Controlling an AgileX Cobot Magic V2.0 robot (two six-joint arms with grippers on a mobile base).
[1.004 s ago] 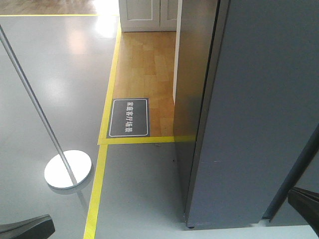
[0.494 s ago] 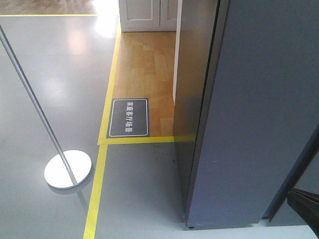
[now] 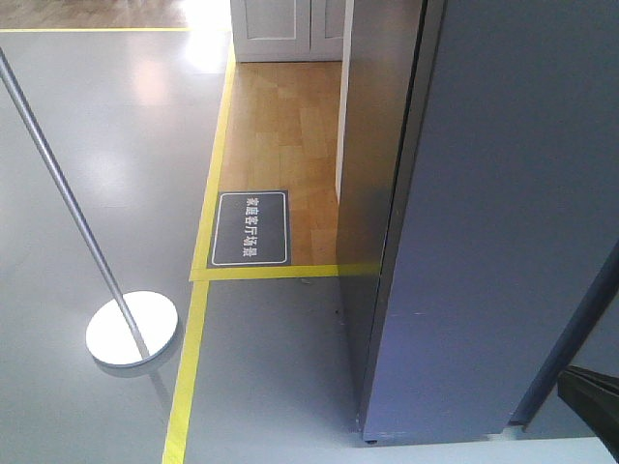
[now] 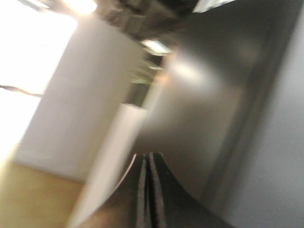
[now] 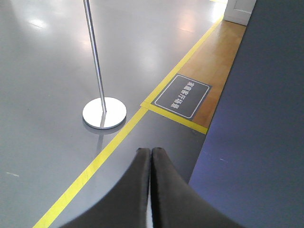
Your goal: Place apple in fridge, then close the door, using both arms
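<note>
Front of the fridge, exterior view: tall dark grey fridge (image 3: 503, 222) fills the right half; its dark grey door (image 3: 372, 174) stands edge-on on the cabinet's left, a dark seam between them, so whether it is fully home cannot be told.
Left of the fridge: black rectangular floor sign with white characters (image 3: 250, 228), lying on light wooden flooring (image 3: 280, 126) bordered by yellow floor tape (image 3: 198, 319).
Further left of the fridge: slanted chrome pole on a round white base (image 3: 132, 328), well apart from the cabinet.
Apple: red-and-yellow apple not visible in any view; judged to be inside the fridge, unconfirmed.
Left wrist view: heavily blurred; left gripper (image 4: 148, 190) has its two dark fingers pressed together, nothing between them. Dark fridge face lies ahead and to the right of it, near; a white upright edge to the left is too smeared to identify.
Right wrist view: right gripper (image 5: 150, 190) likewise fully closed and empty, pointing mostly forward over grey floor, the fridge's flank just beside it on the right.
Governing relation: door's long axis is vertical; it lies directly before the left gripper, which is judged nearer and better placed to push.
Obstructions: none seen between either gripper and the fridge; pole and sign stand clear to the left.
</note>
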